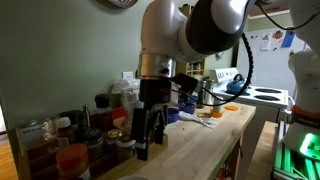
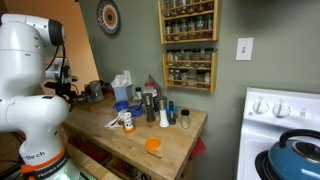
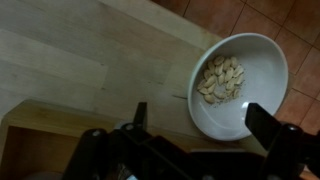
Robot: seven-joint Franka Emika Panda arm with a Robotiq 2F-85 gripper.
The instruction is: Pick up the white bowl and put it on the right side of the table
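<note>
**Open gripper above the white bowl at the table's edge**

In the wrist view the white bowl (image 3: 240, 85) stands upright with its mouth facing the camera. It is round, so it has no long axis and points no particular way. A loose heap of tan pieces (image 3: 218, 80) lies inside, left of the bowl's middle. The bowl sits close to the edge of the table (image 3: 80, 60), and its far rim shows against the reddish floor (image 3: 270, 15). The plank lines of the table run slantwise across this view.

The gripper (image 3: 198, 112) is spread wide and holds nothing. One dark finger shows to the left of the bowl and the other at its lower right, so the bowl's near rim lies between them. Whether either finger touches the rim cannot be told from this angle.

In an exterior view the arm (image 1: 185, 30) bends over from above with its wrist straight down, and the gripper (image 1: 150, 140) hangs just over the table (image 1: 200, 140). It is beside a row of spice jars (image 1: 60, 135). The bowl itself is not clear there. Further along stand the stove (image 1: 262, 96) and a blue kettle (image 1: 228, 77).
</note>
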